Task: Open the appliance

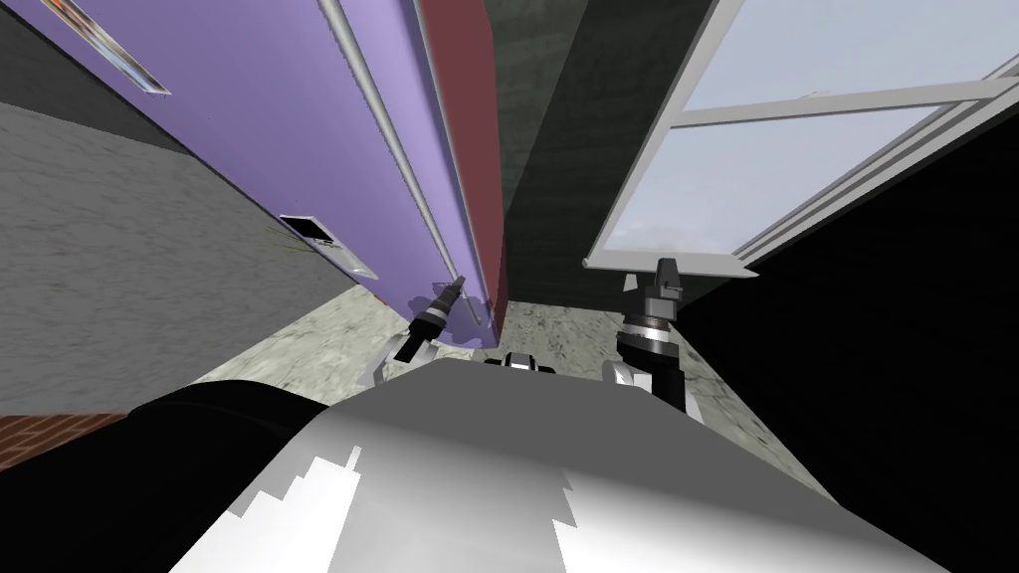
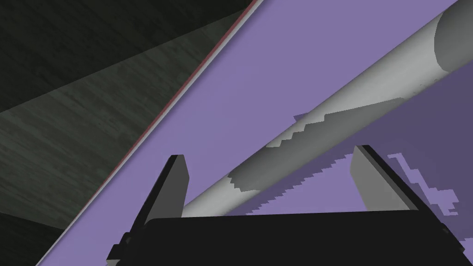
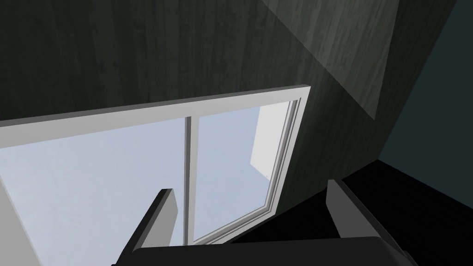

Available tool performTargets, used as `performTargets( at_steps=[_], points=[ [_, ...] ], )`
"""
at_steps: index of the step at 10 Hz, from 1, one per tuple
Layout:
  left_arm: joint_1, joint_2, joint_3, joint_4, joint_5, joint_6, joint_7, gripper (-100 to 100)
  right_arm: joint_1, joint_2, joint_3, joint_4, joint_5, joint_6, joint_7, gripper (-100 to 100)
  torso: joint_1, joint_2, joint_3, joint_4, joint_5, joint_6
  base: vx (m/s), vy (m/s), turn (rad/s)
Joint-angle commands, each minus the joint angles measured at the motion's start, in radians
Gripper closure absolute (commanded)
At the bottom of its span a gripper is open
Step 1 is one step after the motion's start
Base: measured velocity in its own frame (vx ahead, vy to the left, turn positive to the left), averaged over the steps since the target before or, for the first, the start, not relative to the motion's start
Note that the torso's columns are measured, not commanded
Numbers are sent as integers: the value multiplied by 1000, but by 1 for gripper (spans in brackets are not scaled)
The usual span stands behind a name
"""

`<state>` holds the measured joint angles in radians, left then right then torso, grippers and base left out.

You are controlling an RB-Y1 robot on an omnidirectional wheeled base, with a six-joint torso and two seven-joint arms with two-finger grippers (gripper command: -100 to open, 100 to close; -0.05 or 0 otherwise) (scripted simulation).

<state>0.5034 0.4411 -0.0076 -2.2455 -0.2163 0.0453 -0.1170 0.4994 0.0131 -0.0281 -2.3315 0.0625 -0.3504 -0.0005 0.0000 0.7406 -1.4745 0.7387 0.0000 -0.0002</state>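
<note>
A tall purple appliance (image 1: 299, 129) with a dark red side stands ahead on my left. A long grey bar handle (image 1: 398, 149) runs down its door near the edge. My left gripper (image 1: 456, 288) is at the handle's lower end. In the left wrist view the grey handle (image 2: 323, 124) crosses slantwise between the two open fingers (image 2: 175, 184), close to the gripper's body, and the fingers do not press it. The purple door (image 2: 277, 60) lies behind the handle. My right gripper (image 1: 665, 271) is held up on the right, open and holding nothing.
A white-framed window (image 1: 756, 149) in a dark wall stands right of the appliance. A grey wall (image 1: 119, 259) lies on the left. The floor (image 1: 557, 328) is pale mottled stone. A black area (image 1: 896, 348) spreads at the right.
</note>
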Motion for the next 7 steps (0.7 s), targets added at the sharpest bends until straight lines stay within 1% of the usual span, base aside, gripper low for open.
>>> performTargets(
  at_steps=[1,2,3,4,6,7],
  points=[
    [3,2,1,-13,1,9,1,-100,0,0,0,0,0,0,0,0,0,-3,-1,0,0,0,51,0,-4],
    [3,3,1,-15,1,12,1,100,0,0,0,0,0,0,0,0,0,-2,-1,-1,0,0,7,2,14],
    [26,38,-25,-35,6,-15,4,100,0,0,0,0,0,0,0,0,-2,1,0,1,-1,1,-138,166,-132],
    [26,38,-25,-35,6,-15,4,100,0,0,0,0,0,0,0,0,4,9,5,2,3,4,-203,235,-129],
    [48,72,-53,-57,10,-45,7,100,-1,0,0,0,0,0,0,0,12,7,4,5,4,-4,-224,235,-93],
    [59,90,-67,-68,13,-59,9,100,-1,0,0,0,0,0,0,0,13,4,2,5,3,-5,-309,237,-104]
  ],
)
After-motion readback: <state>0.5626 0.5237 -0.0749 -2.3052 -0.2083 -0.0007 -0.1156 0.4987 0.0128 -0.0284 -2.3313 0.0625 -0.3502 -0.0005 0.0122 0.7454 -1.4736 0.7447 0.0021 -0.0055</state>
